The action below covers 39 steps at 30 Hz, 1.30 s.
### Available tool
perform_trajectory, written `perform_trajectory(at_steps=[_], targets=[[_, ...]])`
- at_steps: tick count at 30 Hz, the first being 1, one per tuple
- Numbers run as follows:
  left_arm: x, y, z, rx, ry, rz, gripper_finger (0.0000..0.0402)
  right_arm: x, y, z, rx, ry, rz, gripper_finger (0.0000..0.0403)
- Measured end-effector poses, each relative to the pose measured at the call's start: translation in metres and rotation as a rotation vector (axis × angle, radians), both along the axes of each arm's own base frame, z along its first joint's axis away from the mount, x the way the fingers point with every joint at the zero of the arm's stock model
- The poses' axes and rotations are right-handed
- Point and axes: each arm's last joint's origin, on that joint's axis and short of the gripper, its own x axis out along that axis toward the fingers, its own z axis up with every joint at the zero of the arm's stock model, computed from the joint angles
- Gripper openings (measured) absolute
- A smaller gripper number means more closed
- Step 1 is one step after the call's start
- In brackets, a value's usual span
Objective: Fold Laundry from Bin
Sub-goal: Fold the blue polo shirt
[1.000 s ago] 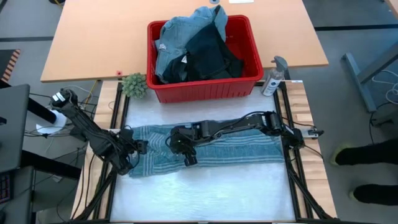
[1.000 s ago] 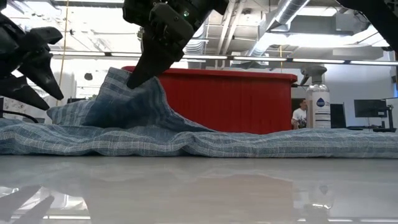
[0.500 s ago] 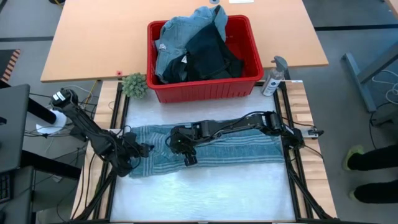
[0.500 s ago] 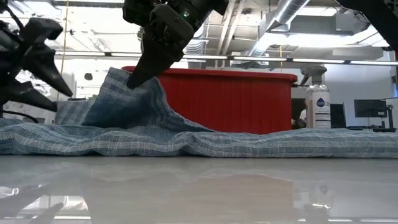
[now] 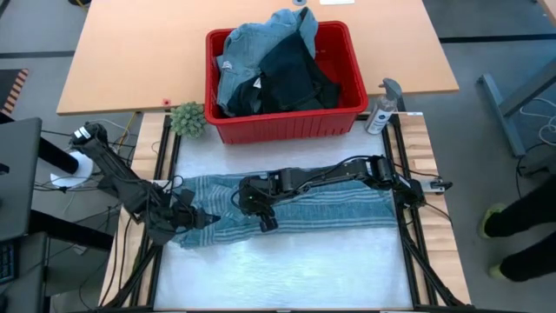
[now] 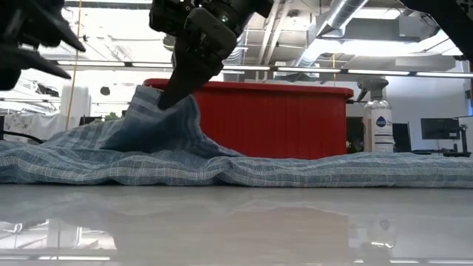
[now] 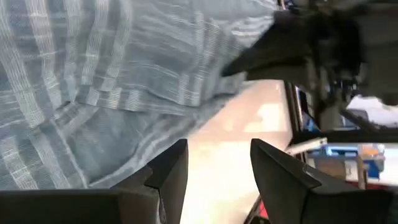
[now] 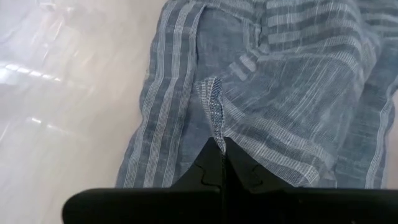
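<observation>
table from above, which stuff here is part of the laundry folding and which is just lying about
Part of the job:
- striped shirt, spread on the table
- red bin, clothes piled in it
- right hand, shut on a shirt fold
- left hand, open at the shirt's left end

Just lying about:
- spray bottle
- small green plant

A spray bottle (image 5: 382, 106) and a small green plant (image 5: 187, 118) stand on the table (image 5: 130, 61).
</observation>
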Motion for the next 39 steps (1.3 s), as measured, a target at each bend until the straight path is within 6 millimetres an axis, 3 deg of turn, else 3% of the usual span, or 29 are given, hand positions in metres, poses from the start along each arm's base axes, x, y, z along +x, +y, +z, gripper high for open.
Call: perform_trajectory(at_steps=[8,15,24,26,33,39], targets=[[-0.007,0.007,0.000,0.026,0.106,0.036,0.0162,-0.007,0.001,0.015,0.023,-0.011,0.024,0.0019],[-0.008,0.005,0.000,-0.019,0.134,0.006,0.0162,-0.009,0.001,0.035,0.170,-0.079,0.118,0.0019],[-0.009,0.006,-0.001,-0.035,0.157,0.003,0.0162,-0.004,-0.010,0.016,0.171,-0.059,0.120,0.0019],[-0.008,0.005,-0.001,-0.060,0.165,-0.006,0.0162,-0.003,-0.017,0.014,0.139,-0.068,0.041,0.0019],[0.003,-0.013,0.012,-0.102,-0.007,-0.106,0.0162,0.000,-0.048,0.016,0.163,-0.089,-0.078,0.0019],[0.014,-0.025,-0.007,-0.062,0.079,-0.124,0.0162,0.004,-0.054,0.021,0.208,-0.148,-0.093,0.0019]])
